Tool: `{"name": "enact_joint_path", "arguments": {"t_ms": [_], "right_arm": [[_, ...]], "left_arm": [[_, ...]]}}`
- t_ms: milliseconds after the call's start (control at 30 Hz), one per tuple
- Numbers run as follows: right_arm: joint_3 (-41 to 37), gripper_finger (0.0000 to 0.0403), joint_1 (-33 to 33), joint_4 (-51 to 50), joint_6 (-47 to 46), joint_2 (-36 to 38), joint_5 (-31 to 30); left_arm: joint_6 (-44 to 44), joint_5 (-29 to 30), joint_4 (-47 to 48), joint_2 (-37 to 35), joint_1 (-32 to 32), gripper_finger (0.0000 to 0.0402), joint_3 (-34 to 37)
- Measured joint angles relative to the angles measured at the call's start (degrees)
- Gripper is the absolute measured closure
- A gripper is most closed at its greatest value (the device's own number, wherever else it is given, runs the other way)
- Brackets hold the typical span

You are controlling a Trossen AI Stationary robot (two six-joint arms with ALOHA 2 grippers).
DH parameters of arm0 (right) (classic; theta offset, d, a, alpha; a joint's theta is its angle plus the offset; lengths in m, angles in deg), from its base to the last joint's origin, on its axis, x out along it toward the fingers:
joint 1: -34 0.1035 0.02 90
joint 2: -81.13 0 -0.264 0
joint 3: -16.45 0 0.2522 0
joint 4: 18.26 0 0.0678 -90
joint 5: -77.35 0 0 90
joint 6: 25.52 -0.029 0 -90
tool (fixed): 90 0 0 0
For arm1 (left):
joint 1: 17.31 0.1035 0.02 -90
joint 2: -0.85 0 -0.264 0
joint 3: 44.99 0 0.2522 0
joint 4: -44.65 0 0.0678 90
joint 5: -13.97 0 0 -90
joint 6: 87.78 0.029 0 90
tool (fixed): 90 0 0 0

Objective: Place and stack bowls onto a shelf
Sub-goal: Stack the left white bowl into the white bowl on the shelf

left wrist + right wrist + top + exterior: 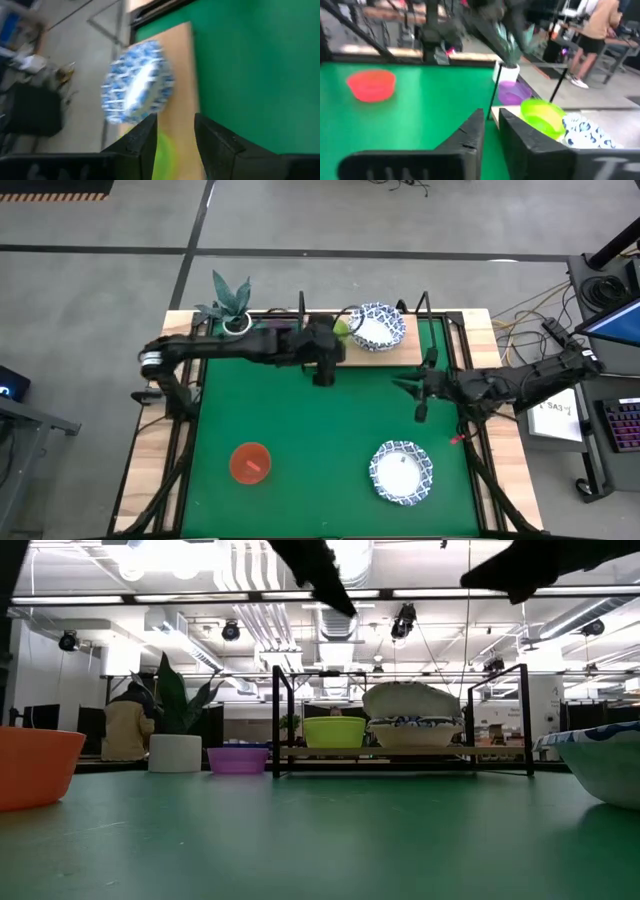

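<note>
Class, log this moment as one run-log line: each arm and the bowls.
left gripper: open, by shelf | right gripper: empty over mat | on shelf: green bowl, white bowls

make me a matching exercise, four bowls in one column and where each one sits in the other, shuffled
Things:
1. green bowl
2. purple bowl
3. red bowl
4. patterned bowl nearest the right arm

Places:
A. on the green mat, on the right arm's side
B. on the shelf, beside a tilted patterned bowl
C. on the mat, on the left arm's side
D. off the shelf, next to the plant pot

Pairs: 1-B, 2-D, 3-C, 4-A
</note>
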Motion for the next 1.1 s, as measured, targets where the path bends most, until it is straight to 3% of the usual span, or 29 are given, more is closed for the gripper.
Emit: {"name": "enact_joint_path", "arguments": {"t_ms": [100, 367, 633, 867, 1100], "right_arm": [[1.51, 0.0388, -1.92, -0.63, -1.69, -3.98, 0.0], [7.79, 0.0394, -8.56, -2.34, -5.08, -15.14, 0.06], [18.64, 0.0394, -19.54, -12.31, -4.6, -26.28, 5.73], [26.73, 0.0394, -27.35, -16.94, 0.72, -34.5, 10.11], [29.97, 0.0394, -31.71, -17.59, 3.12, -40.48, 12.7]], "left_arm": [[-1.41, -0.64, 0.82, -4.62, -3.3, 0.0298, 3.42], [-7.99, -0.11, -6.82, -19.21, -11.7, 0.032, 19.52], [-10.29, 11.48, -14.16, -31.47, -17.0, 0.0325, 31.35], [-13.36, 12.45, -14.79, -37.58, -17.08, 0.0326, 37.09], [-13.93, 12.37, -14.19, -38.38, -17.08, 0.0326, 38.22]]}}
